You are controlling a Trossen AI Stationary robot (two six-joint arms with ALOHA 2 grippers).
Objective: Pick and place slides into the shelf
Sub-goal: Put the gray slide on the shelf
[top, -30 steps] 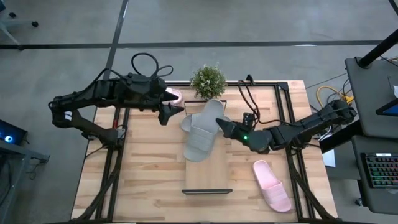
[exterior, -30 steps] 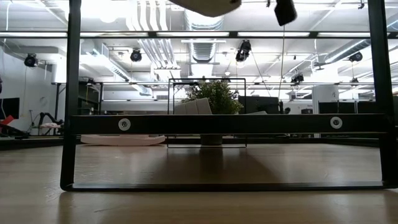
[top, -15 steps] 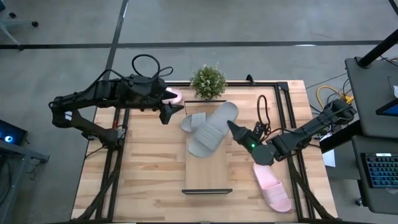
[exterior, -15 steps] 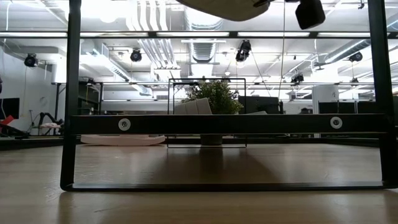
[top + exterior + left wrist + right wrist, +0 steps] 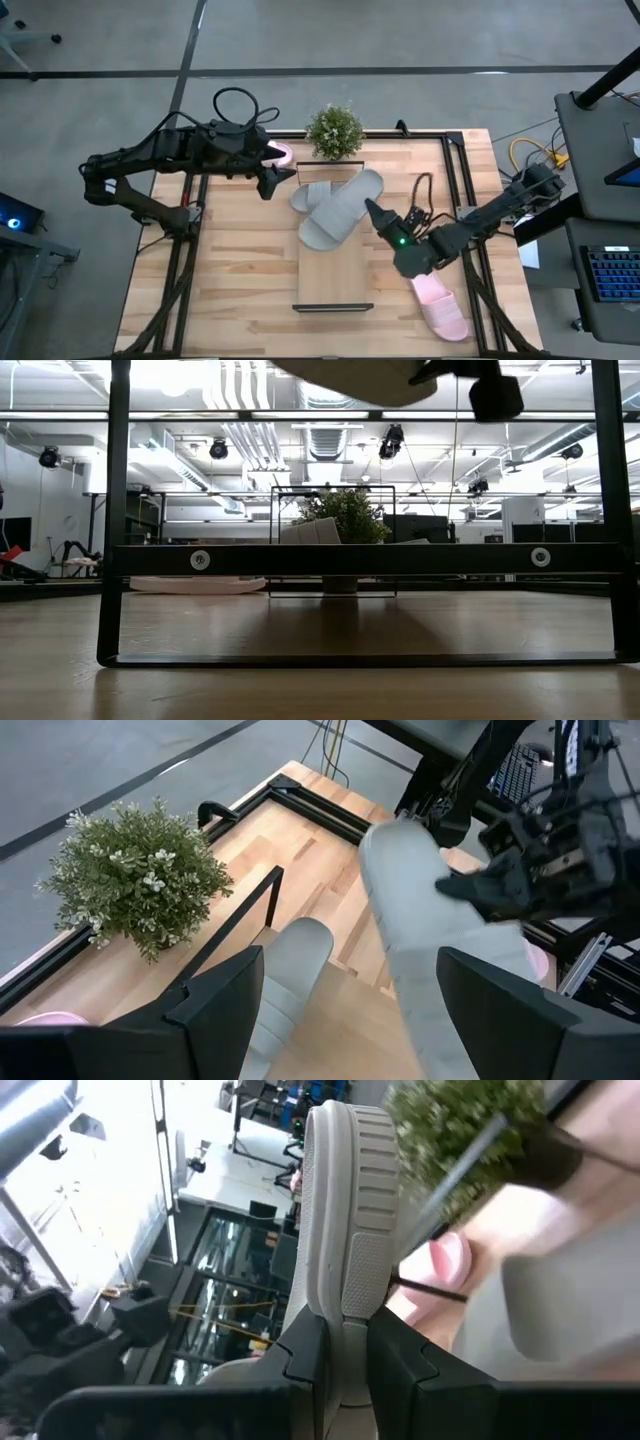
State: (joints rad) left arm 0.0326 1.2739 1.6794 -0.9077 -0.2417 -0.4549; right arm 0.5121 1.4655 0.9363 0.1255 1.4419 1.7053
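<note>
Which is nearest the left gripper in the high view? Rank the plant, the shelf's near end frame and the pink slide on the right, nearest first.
From the left gripper, at the table's far left:
1. Plant, just beyond it at the far edge.
2. Shelf's near end frame, down the table's middle.
3. Pink slide, across at the near right corner.

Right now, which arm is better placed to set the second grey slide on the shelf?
The right arm. Its hand is shut on the lifted grey slide above the shelf. The left hand waits open at the table's far edge, holding nothing.
</note>
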